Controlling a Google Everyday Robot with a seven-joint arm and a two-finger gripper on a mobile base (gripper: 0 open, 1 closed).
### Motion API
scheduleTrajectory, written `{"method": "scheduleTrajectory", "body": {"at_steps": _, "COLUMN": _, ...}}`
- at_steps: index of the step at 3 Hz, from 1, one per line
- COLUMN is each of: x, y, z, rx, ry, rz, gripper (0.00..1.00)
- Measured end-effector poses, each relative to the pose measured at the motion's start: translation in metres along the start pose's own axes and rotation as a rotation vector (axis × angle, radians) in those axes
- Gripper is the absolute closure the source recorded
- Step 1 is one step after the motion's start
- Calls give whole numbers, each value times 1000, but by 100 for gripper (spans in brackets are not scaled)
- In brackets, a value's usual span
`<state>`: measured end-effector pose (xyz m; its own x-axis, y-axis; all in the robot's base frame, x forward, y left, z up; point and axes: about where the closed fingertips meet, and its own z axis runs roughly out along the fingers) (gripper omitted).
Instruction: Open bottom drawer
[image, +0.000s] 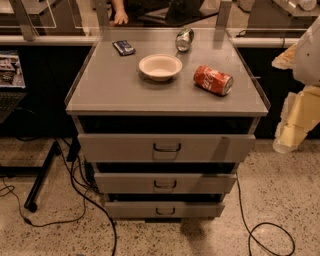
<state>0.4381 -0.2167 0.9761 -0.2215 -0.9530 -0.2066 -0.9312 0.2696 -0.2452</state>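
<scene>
Speckled stone floor runs under a grey metal cabinet (167, 100) whose top carries a white bowl (160, 66), a red soda can (213, 80) on its side, a silver can (184, 39) also lying down and a small dark packet (123, 47). Lowest of the three fronts is the bottom drawer (130, 210), close to the floor, with its small dark loop handle (165, 211) at the centre; it looks not yet pulled out. The gripper (292, 125) hangs at the right edge of the view, level with the top drawer (115, 147) and well apart from any handle — it is open. The main risk is hooking the wrong handle, since the middle drawer (125, 183) has a near-identical loop just above the target. The handle is small, so a slightly off approach could strike the panel or slip free on the pull. A jolt to the cabinet could set either can rolling — both lie on their sides. A black cable (270, 235) loops on the floor to the right, where it might snag.
</scene>
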Motion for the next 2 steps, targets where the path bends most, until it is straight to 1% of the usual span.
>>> {"method": "scheduleTrajectory", "body": {"at_steps": 1, "x": 0, "y": 0, "z": 0, "rx": 0, "ry": 0, "rz": 0, "gripper": 0}}
{"method": "scheduleTrajectory", "body": {"at_steps": 2, "x": 0, "y": 0, "z": 0, "rx": 10, "ry": -17, "rz": 5, "gripper": 0}}
